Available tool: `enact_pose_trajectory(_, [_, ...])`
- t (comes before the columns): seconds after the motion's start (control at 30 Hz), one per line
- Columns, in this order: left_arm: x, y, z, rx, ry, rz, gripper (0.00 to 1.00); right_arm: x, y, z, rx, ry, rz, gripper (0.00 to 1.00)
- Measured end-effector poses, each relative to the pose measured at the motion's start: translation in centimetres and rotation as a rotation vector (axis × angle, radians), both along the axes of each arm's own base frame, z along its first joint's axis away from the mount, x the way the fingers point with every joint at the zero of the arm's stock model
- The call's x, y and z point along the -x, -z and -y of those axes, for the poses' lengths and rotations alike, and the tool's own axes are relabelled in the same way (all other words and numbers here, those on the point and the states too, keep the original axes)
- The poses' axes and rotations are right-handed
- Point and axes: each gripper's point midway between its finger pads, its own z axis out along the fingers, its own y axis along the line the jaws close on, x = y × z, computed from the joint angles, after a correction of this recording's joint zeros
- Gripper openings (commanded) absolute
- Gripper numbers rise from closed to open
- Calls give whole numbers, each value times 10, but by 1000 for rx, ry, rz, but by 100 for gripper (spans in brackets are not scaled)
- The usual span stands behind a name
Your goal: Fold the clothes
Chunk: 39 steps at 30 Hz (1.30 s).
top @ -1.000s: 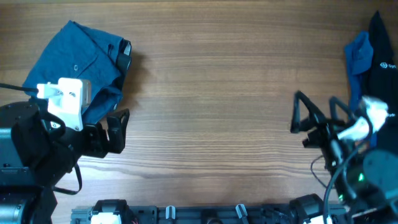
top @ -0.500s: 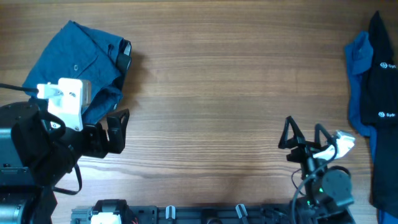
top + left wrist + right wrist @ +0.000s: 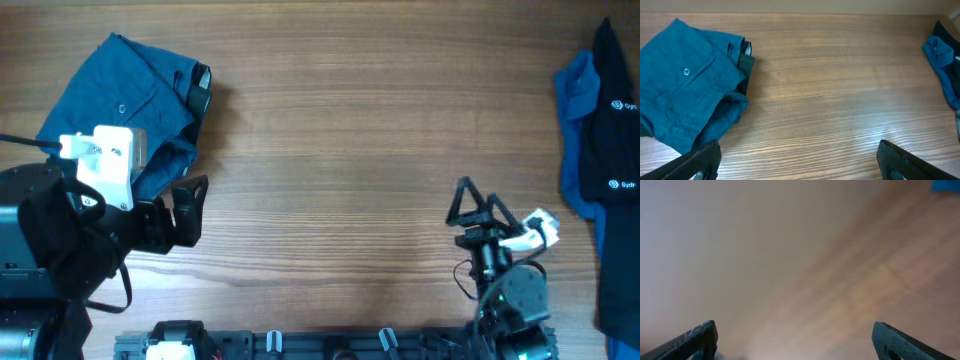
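Table (image 3: 350, 150), shorts (image 3: 125, 100) beside left tool (image 3: 195, 212)

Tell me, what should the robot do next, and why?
Probably reach the right end effector toward the crumpled bright blue cloth garment lying at the far right. That end effector is open and empty, the garment lies unfolded, and the dark blue denim shorts already look folded.

The right arm (image 3: 512, 290) is now drawn back to the near edge of the table (image 3: 350, 150). The right gripper (image 3: 476, 203) sits further from the bright blue garment (image 3: 574, 130) and the black garment (image 3: 612, 120), which are no longer partly covered.
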Motion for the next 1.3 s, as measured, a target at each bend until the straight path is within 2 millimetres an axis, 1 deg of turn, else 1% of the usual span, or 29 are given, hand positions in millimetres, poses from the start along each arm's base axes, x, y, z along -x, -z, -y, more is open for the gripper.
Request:
enact_pose_trajectory(0.07, [0, 0, 0, 0, 0, 0, 100, 0, -10, 5, -64, 33, 43, 100])
enact_pose_trajectory(0.17, [0, 0, 0, 0, 0, 0, 100, 0, -4, 11, -81, 70, 28, 100])
enact_pose_trajectory(0.23, [0, 0, 0, 0, 0, 0, 100, -1, 5, 13, -41, 78, 6, 100])
enact_pose_trajectory(0.27, [0, 0, 0, 0, 0, 0, 100, -1, 6, 12, -13, 76, 3, 100])
enact_pose_trajectory(0.37, [0, 0, 0, 0, 0, 0, 100, -1, 6, 12, 90, 67, -2, 100])
enact_pose_trajectory(0.53, [0, 0, 0, 0, 0, 0, 100, -1, 6, 12, 166, 62, -4, 100])
enact_pose_trajectory(1.3, [0, 0, 0, 0, 0, 0, 100, -1, 6, 12, 193, 60, -5, 100])
